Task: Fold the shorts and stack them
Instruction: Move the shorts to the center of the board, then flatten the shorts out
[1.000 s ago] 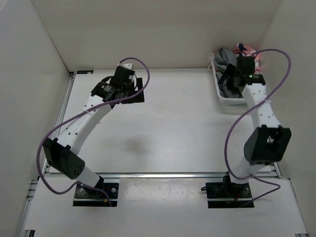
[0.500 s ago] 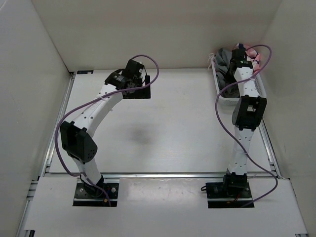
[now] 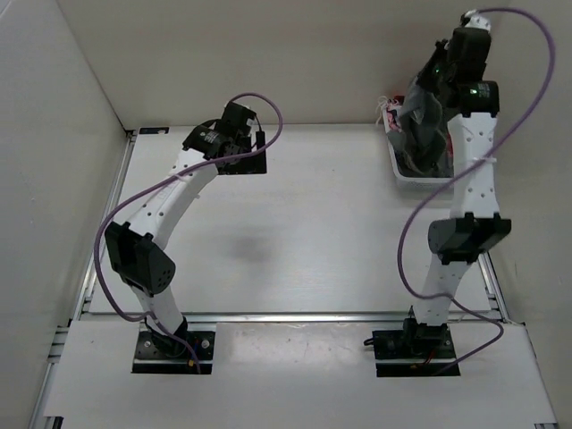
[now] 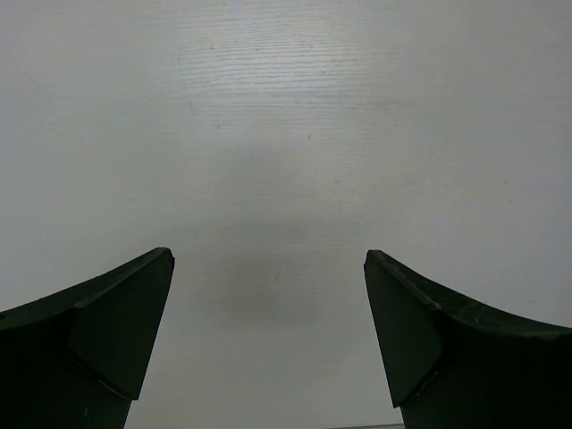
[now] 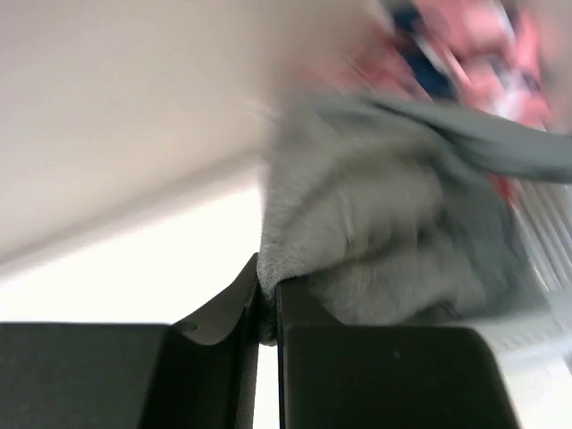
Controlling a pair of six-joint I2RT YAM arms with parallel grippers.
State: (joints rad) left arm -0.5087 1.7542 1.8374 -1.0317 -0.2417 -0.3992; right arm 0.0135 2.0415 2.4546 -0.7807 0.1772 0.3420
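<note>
R jaws: shut, or as near as you can see, on a fold of the shorts (image 5: 375, 232). Wrist cam shows the two tips almost touching w/ a grey cloth edge pinched between them. Pic is blurred, so you can't read how much cloth is in the pinch. Rest of the shorts bunches just beyond the tips, to their right in that view. Past the grey, further from the jaws, is pink cloth (image 5: 469, 31) w/ dark blue bits; too smeared to make out more.

Top cam: R arm (image 3: 471, 170) is stretched up, R jaws high over the bin (image 3: 425, 183). Shorts (image 3: 422, 105) hang down from the jaws as a dark grey bundle, lower end reaching into the bin. You can't tell whether that end rests on the contents or hangs clear of them. Bin sits on the tabletop (image 3: 313, 232), below R jaws.

L jaws: wide open, nothing between. Wrist cam shows white tabletop (image 4: 295, 134) between and ahead of the tips, w/ a faint shadow under the gap. Top cam: L arm (image 3: 170, 201) reaches fwd, L jaws well above the tabletop. Shorts and bin lie well apart from them, off to their right.
</note>
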